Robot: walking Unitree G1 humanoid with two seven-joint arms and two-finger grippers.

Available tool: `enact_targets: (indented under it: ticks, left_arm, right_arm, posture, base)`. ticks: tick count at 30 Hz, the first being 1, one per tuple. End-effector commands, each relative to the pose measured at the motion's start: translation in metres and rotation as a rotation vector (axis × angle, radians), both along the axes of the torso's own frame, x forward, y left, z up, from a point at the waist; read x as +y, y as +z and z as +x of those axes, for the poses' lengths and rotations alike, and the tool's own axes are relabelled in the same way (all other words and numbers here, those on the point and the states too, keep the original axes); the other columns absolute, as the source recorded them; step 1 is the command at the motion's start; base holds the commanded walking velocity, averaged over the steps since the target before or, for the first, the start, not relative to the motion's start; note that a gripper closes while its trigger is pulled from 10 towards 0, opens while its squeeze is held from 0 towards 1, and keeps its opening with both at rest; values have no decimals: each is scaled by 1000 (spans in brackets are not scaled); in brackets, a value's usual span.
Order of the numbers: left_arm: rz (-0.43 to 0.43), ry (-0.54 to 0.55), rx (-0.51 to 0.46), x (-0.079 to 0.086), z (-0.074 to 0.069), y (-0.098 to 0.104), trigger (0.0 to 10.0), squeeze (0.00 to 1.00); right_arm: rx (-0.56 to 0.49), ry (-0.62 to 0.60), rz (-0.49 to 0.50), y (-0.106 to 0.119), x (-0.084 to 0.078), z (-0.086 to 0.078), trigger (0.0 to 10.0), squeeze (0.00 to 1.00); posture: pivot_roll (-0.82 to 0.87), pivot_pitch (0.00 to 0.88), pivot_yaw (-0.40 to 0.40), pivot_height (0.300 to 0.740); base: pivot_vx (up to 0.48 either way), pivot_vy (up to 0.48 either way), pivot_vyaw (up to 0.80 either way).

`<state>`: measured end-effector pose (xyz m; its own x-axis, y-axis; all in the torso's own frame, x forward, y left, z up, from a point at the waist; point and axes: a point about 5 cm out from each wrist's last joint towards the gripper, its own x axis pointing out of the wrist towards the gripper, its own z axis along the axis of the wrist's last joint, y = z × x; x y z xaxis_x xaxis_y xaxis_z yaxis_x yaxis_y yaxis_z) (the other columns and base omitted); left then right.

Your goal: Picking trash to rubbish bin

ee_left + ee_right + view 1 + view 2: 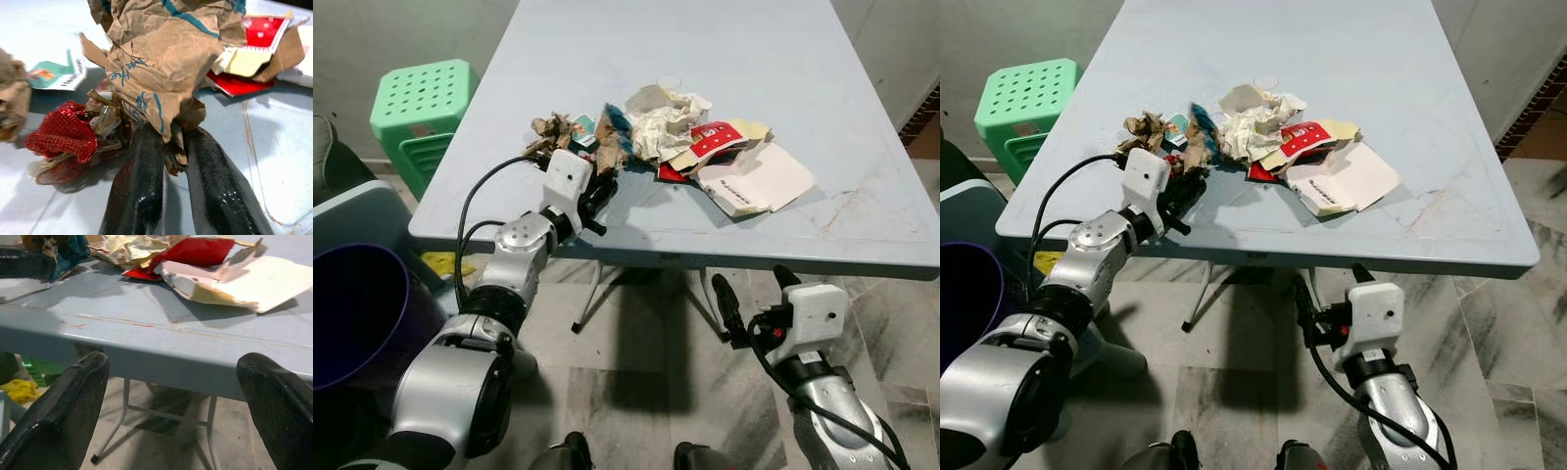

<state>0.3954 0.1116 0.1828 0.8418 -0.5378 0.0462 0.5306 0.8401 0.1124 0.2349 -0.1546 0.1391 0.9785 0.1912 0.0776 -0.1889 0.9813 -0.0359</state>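
Up on the pale blue table (pixel 783 88) a heap of trash is lying near the front edge: white crumpled paper (pixel 664 116), a red wrapper (pixel 713 138), a flat white card (pixel 756 179) and, on the robot's left of these, a brown scrap (pixel 551 127) and a crumpled brown paper (pixel 166 54) with teal print. A red mesh wad (pixel 66 134) and a small teal-and-white label (pixel 61 76) are sitting just beside the brown paper, close against the fingers. Off the table's left side a green stool (pixel 421 103) is standing, and a dark purple bin (pixel 357 313) is sitting nearer the robot, by its left arm.

The left hand (pixel 168 152) is reaching over the front edge, its fingers (pixel 139 181) nearly together and pinching the lower edge of the brown paper, which is bulging up just beyond the tips.

The right hand (pixel 171 377) is hanging in front of the table edge, well apart from the trash, its fingers (pixel 63 406) spread wide with nothing between them.
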Motion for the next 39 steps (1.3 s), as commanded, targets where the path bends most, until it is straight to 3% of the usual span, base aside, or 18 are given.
enact_targets:
  ticks: [1,18,24,29,30,33,39]
  left_arm:
    - [-17,25,-3,5,-1,-2,0,0]
    - [-78,69,-70,6,-5,11,0,0]
    - [-98,122,-98,19,-5,20,0,0]
    - [-91,161,-81,30,-9,14,0,0]
    - [-97,180,-51,33,-9,9,10000,0]
    - [-112,209,4,36,-14,-3,10000,0]
    - [-130,187,39,25,-41,-30,10000,0]
  right_arm:
    - [3,21,3,-3,3,1,10000,0]
    - [-44,29,-16,-1,-1,24,10000,0]
    - [-54,25,-5,-1,-2,31,10000,0]
    - [-59,16,-4,-2,-5,35,10000,0]
    - [-60,3,-7,-2,-7,36,10000,0]
    - [-58,-26,-22,-3,-15,41,10000,0]
    - [-46,-98,-55,-9,-32,48,10000,0]
  posture:
    - [-143,158,50,740]
    - [-98,120,26,740]
    - [-83,97,18,740]
    - [-72,80,13,740]
    - [-68,76,11,740]
    - [-58,60,7,740]
    - [-37,34,-10,740]
  base:
    - [0,0,0]
    - [0,0,0]
    - [0,0,0]
    - [0,0,0]
    - [0,0,0]
    - [0,0,0]
    - [0,0,0]
